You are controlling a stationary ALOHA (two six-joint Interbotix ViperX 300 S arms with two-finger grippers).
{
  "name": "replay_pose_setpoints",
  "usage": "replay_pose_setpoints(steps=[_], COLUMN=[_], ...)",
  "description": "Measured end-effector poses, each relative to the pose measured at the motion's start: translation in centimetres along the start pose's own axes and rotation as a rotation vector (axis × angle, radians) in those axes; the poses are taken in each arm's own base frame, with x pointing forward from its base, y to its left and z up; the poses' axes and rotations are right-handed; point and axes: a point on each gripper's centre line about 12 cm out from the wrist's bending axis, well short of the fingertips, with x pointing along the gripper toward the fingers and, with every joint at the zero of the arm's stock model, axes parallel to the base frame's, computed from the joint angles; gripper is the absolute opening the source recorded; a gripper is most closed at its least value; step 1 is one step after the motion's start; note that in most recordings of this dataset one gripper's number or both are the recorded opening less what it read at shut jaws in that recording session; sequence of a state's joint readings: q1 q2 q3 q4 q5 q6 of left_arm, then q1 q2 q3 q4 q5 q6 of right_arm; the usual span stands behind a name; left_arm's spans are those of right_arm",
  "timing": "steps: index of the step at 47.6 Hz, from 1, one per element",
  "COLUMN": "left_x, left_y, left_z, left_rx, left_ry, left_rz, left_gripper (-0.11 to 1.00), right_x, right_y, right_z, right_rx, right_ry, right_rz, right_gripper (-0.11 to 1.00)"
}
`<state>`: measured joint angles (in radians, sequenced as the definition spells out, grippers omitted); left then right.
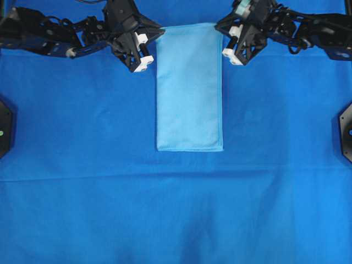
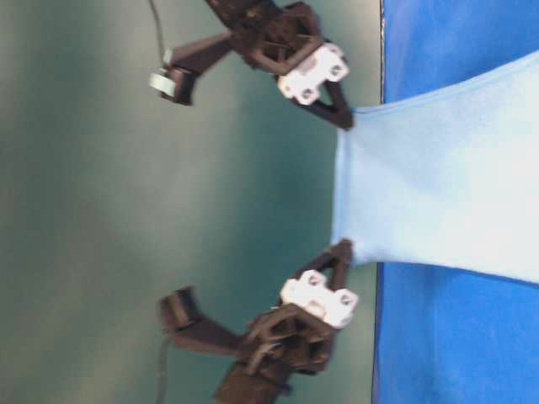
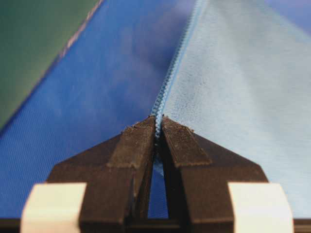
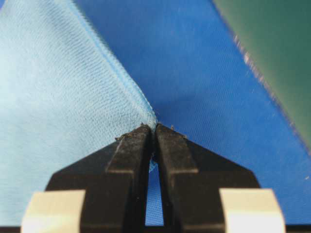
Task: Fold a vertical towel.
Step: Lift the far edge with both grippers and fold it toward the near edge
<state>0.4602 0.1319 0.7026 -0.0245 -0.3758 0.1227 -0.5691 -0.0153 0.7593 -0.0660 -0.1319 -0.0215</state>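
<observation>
The towel [image 1: 190,88] is a pale sky-blue rectangle lying lengthwise down the middle of the deep-blue table covering [image 1: 82,192]. Its far end is pinched at both corners. My left gripper [image 1: 160,32] is shut on the far left corner, and the stitched hem [image 3: 167,77] runs straight into its tips [image 3: 158,119]. My right gripper [image 1: 219,26] is shut on the far right corner [image 4: 154,127]. In the table-level view the held edge of the towel [image 2: 438,185] stands off the table, stretched between the right gripper [image 2: 345,118] and the left gripper [image 2: 344,250].
Black arm mounts sit at the left edge [image 1: 4,126] and the right edge [image 1: 346,129] of the covering. Beyond the table's far edge is a green backdrop [image 2: 101,210]. The towel's near end [image 1: 190,147] lies flat on the covering.
</observation>
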Motion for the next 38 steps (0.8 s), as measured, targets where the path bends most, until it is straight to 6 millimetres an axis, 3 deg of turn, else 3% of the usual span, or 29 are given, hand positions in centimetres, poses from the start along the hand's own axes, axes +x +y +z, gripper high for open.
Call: replay_pose_setpoints(steps=[8, 13, 18, 38], left_x=[-2.2, -3.1, -3.6, -6.5], left_y=[-1.3, -2.5, -3.6, -11.1], left_z=[2.6, 3.1, 2.6, -0.8], left_rx=[0.061, 0.076, 0.089, 0.159], left_ry=[-0.035, -0.036, -0.019, 0.046], left_rz=[-0.033, -0.063, -0.090, -0.283], left_gripper=[0.03, 0.03, 0.03, 0.03], right_x=[-2.2, -3.4, -4.1, -6.7], right_y=[1.1, 2.1, 3.6, 11.0], right_z=[1.3, 1.5, 0.8, -2.3], right_rx=[-0.021, -0.030, -0.047, -0.112], right_ry=[-0.024, -0.038, -0.031, 0.040], right_rz=[0.023, 0.045, 0.082, 0.271], right_gripper=[0.05, 0.05, 0.05, 0.05])
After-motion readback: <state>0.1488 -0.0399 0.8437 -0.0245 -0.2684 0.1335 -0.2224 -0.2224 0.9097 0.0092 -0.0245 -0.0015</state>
